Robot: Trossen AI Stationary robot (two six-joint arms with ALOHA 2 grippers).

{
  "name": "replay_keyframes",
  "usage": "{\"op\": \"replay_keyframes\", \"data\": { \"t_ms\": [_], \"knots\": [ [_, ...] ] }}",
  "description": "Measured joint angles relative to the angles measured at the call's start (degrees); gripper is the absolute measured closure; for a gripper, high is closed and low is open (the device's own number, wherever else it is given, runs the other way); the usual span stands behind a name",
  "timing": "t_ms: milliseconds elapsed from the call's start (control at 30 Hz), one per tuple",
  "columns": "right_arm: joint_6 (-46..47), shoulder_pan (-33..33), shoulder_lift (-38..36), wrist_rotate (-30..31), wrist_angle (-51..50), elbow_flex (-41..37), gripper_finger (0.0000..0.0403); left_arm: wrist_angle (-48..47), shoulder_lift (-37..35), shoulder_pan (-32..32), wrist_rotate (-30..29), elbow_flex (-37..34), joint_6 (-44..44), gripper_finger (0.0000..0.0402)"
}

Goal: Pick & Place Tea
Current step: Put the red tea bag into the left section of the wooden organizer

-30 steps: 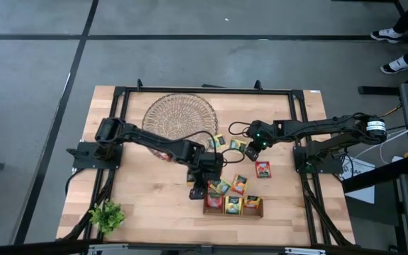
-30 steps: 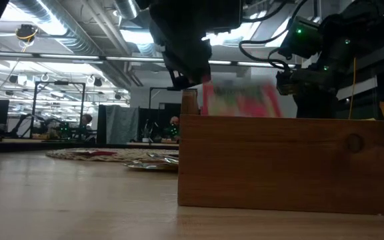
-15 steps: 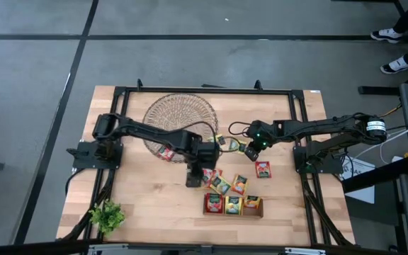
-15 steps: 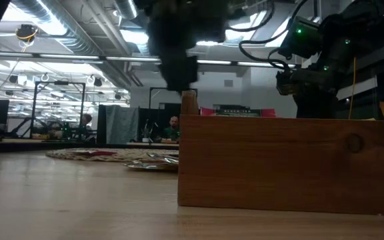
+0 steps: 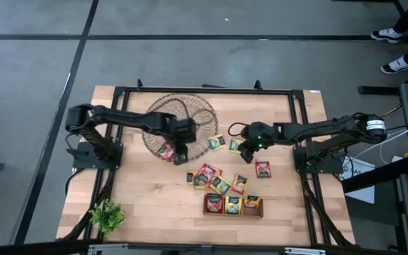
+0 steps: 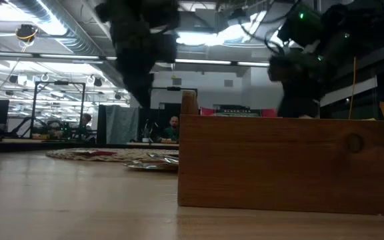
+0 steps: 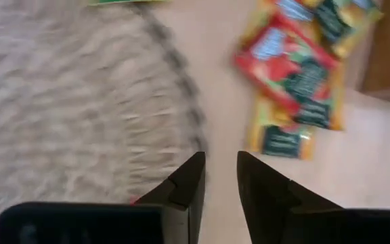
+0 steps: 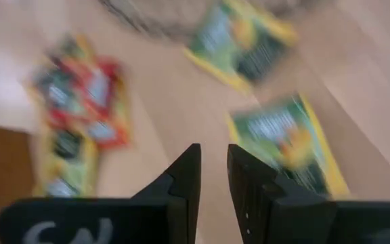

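Note:
Tea sachets lie flat on the table in the high view: a loose pile [image 5: 214,180], a red one [image 5: 263,168], two near the dish [image 5: 218,142], and one red [image 5: 165,151] at the wicker dish's near edge. More stand in the wooden tray [image 5: 232,211]. My left gripper [image 5: 183,157] hovers part open by the dish's near right rim [image 7: 181,88], with the pile [image 7: 293,68] ahead of it. My right gripper [image 5: 241,149] is part open above two green sachets [image 8: 286,142].
The round wicker dish [image 5: 179,113] lies at the table's far middle. A small green plant [image 5: 107,216] stands at the near left corner. In the low view the tray's wooden wall [image 6: 285,160] fills the foreground. Bare wood shows at the table's near left.
My left gripper has swung from above the tray's left end toward the table's far left, ending at the wicker dish's near right rim. The red sachet that showed above the tray wall has dropped until only its top edge shows. My right gripper has edged toward the table's left.

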Motion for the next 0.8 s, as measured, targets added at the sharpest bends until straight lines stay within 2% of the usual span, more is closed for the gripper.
{"op": "replay_keyframes", "data": {
  "t_ms": [200, 400, 633, 800],
  "knots": [
    [-0.90, 2.52, 0.45, 0.49, 13.09, 0.00, 0.0336, 9.34, -9.49, 4.30, -1.93, -12.67, -5.78, 0.0320],
    [-2.01, 4.71, 4.40, 0.45, 18.85, 1.79, 0.0362, 11.06, -14.46, 6.02, -4.69, -21.76, -13.35, 0.0328],
    [-8.90, 5.73, 13.10, -2.41, 18.00, 11.53, 0.0386, 9.01, -13.04, 4.69, -8.45, -23.54, -16.76, 0.0342],
    [-12.21, 5.73, 17.76, -4.92, 14.43, 16.87, 0.0396, 8.89, -10.29, 3.12, -8.03, -23.52, -18.95, 0.0352]
  ]
}}
